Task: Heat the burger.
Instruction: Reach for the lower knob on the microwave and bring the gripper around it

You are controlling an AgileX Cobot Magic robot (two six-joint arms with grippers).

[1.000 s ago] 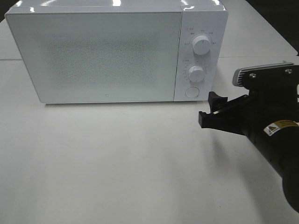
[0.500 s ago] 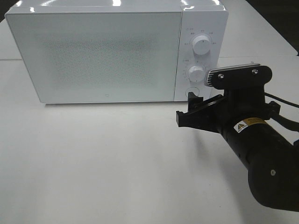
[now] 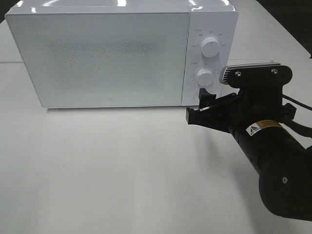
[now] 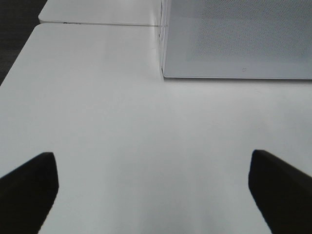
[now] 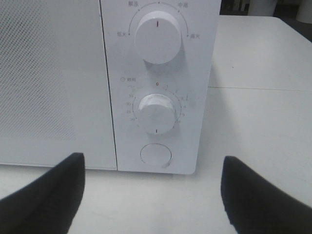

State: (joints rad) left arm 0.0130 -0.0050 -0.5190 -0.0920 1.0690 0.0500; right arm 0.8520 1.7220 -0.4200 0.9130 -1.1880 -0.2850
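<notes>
- A white microwave (image 3: 107,58) stands at the back of the white desk (image 3: 97,165), with its door (image 3: 102,56) closed and its speckled window facing forward.
- The control panel sits on the microwave's right side. It carries an upper dial (image 3: 210,47), a lower dial (image 3: 205,77) beneath it, and a round button (image 5: 156,155) at the bottom.
- The right gripper (image 3: 200,106) hovers above the desk, just in front of the lower part of the panel.
- From the high camera, one of its black fingers (image 3: 204,95) overlaps the round button. Whether it touches the panel cannot be told.
- In the right wrist view the gripper's two fingers stand wide apart with nothing between them. The button and the lower dial lie straight ahead in the gap.
- The pointer marks on both dials stand vertical in that view.
- The right arm (image 3: 273,161), thick and black with a yellow warning label, reaches in from the lower right of the high view.
- The left gripper (image 4: 152,161) is out of the high camera's view. In its wrist view the two dark fingertips sit at opposite edges, spread wide and holding nothing, over bare desk.
- Ahead of the left gripper lies the lower corner of the microwave door, well apart from the fingertips.
- The burger shows in none of the views, so its place cannot be told.
</notes>
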